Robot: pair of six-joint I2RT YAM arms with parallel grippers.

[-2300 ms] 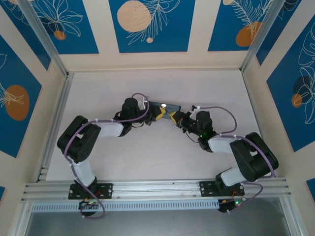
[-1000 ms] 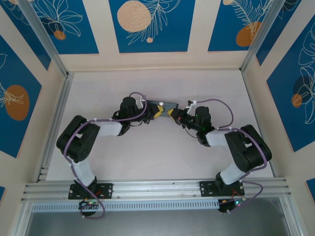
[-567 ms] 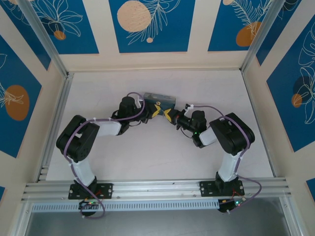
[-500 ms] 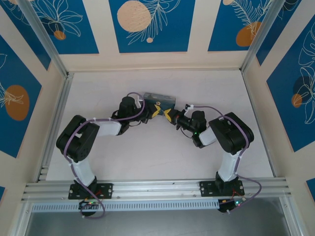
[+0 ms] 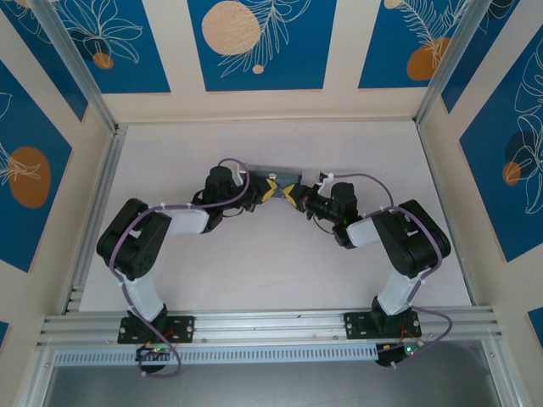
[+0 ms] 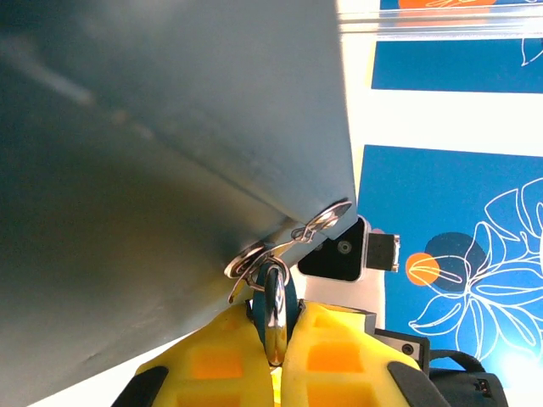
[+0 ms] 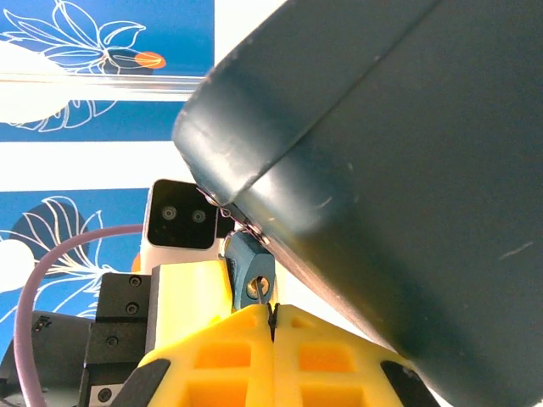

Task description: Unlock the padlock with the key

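Observation:
The small blue padlock point(image 6: 287, 298) with its silvery shackle is pinched between the yellow fingers point(image 6: 222, 356) of my left gripper point(image 6: 274, 320), which is shut on it. Wire rings point(image 6: 293, 242) link it to the corner of the dark tin box point(image 6: 170, 127). In the right wrist view the padlock point(image 7: 246, 267) faces me with its keyhole. The thin grey key point(image 7: 271, 307) runs from that keyhole into my right gripper point(image 7: 271, 315), which is shut on it. From above, left gripper point(image 5: 268, 190) and right gripper point(image 5: 294, 196) meet tip to tip in front of the box point(image 5: 276, 175).
The dark tin box point(image 7: 407, 170) looms close over both wrists. Both arms are bent inward at mid-table, purple cables point(image 5: 229, 166) looping over them. Pale walls with blue panels point(image 5: 259, 42) enclose the table, and an aluminium rail point(image 5: 271, 325) runs along the near edge.
The right arm's elbow swung in toward the centre, then back out to the right. The box shifted slightly at the back. Both grippers stayed shut, tips together.

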